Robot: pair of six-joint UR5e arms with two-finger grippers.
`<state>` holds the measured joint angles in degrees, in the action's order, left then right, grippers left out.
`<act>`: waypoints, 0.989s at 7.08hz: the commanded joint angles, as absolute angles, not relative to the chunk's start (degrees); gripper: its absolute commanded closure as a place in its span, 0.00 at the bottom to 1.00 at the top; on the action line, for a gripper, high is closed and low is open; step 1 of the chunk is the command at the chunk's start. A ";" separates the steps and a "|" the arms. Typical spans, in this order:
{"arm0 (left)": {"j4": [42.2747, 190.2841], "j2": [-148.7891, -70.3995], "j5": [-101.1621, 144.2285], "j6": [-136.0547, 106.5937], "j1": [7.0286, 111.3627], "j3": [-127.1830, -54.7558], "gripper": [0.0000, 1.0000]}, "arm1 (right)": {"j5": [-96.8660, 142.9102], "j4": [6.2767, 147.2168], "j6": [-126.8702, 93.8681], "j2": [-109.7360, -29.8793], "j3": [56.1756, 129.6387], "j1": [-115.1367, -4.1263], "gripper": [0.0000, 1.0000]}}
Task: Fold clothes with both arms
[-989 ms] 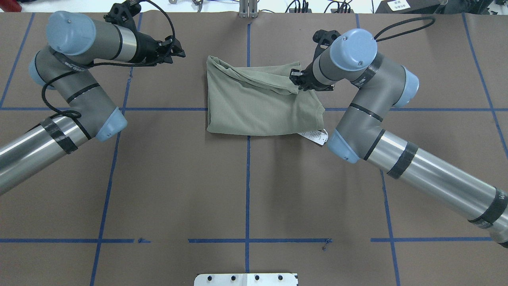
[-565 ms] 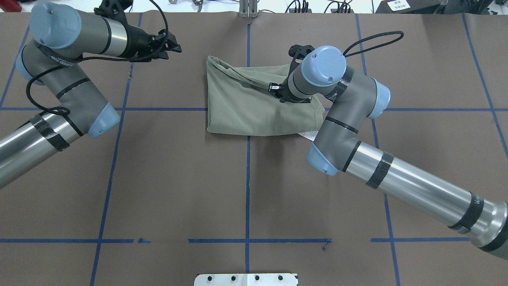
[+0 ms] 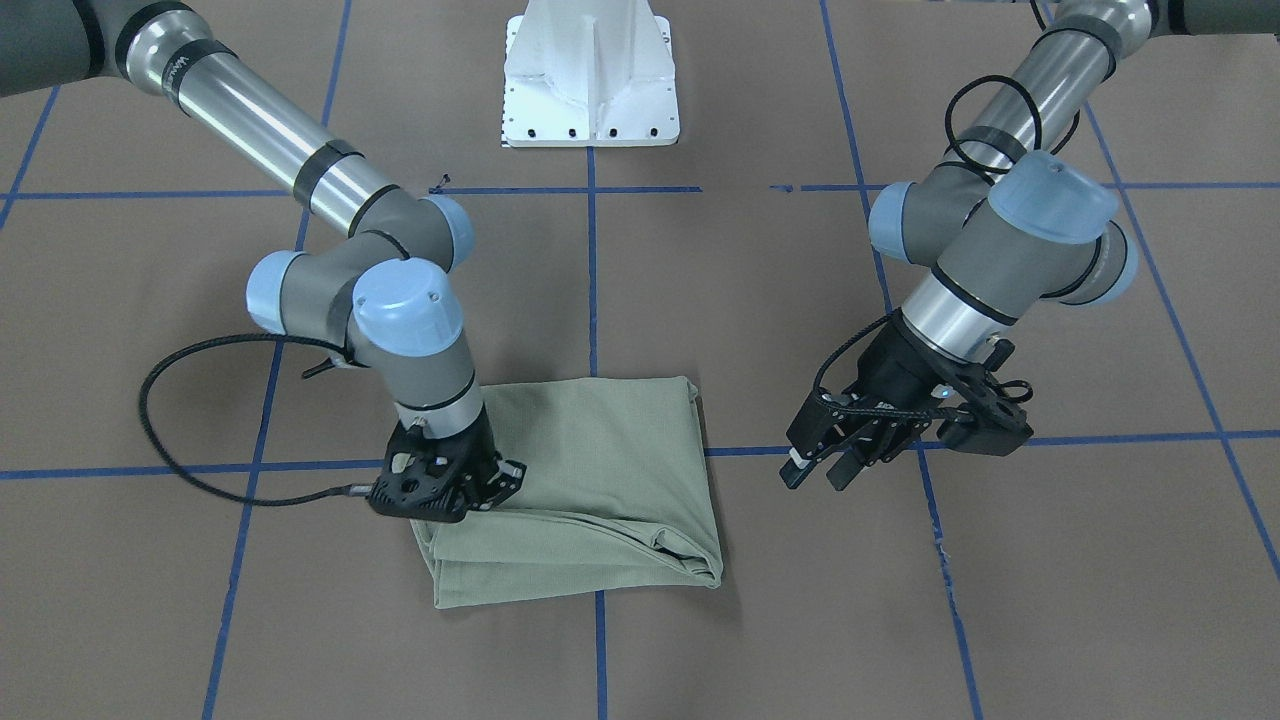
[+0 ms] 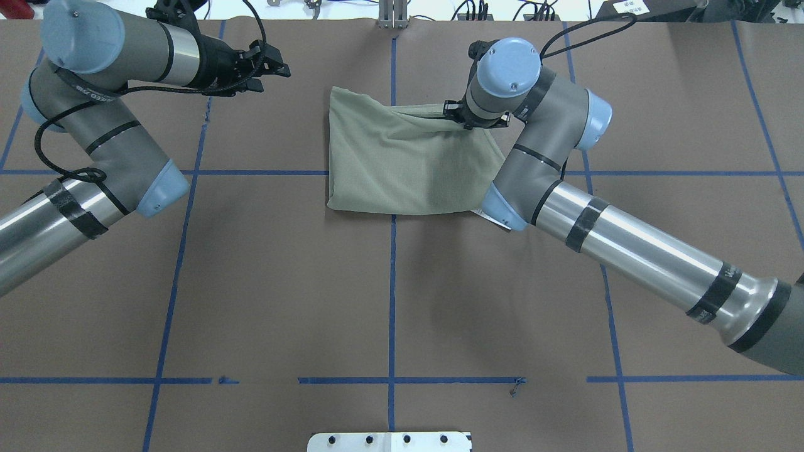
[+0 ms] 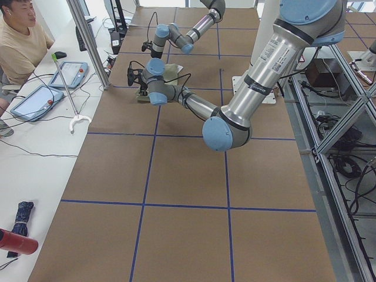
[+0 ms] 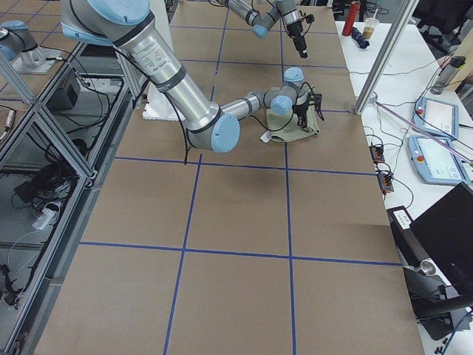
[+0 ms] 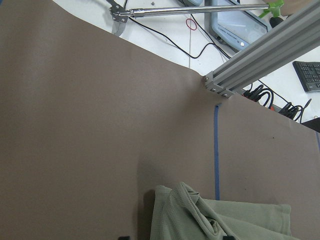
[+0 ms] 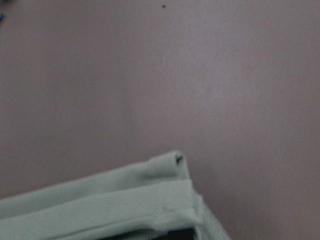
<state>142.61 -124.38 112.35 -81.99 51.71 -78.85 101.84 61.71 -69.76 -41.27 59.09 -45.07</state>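
Overhead exterior view: folded shirt (image 4: pixel 402 163) lies flat on the table (image 4: pixel 282 282), across the centre tape line (image 4: pixel 392 282), toward the far edge. Right claw (image 4: pixel 455 116) pinches the shirt's far right corner, low against it. Left claw (image 3: pixel 813 478) hangs spread, well apart from the shirt.

A table (image 4: pixel 282 282) covered in brown paper and marked into a grid with blue tape lines (image 4: pixel 392 301) stands beside a white bench (image 5: pixel 35 170) that holds tablets (image 5: pixel 32 101), loose cables and an aluminium post (image 5: pixel 89 44), with a person (image 5: pixel 20 41) in a tan shirt seated at it.
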 commanded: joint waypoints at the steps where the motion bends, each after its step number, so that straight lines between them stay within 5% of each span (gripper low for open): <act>1: 142.21 -124.19 112.24 -82.09 51.94 -79.54 0.31 | 103.96 61.35 -66.36 -38.41 53.27 -52.17 1.00; 3: 142.21 -122.44 112.59 -81.22 51.94 -79.63 0.31 | 109.12 61.52 -63.83 -39.02 54.22 -57.45 1.00; 7: 141.86 -115.07 117.49 -70.36 54.21 -82.95 0.32 | 121.44 68.34 -52.93 -58.66 73.23 -65.72 1.00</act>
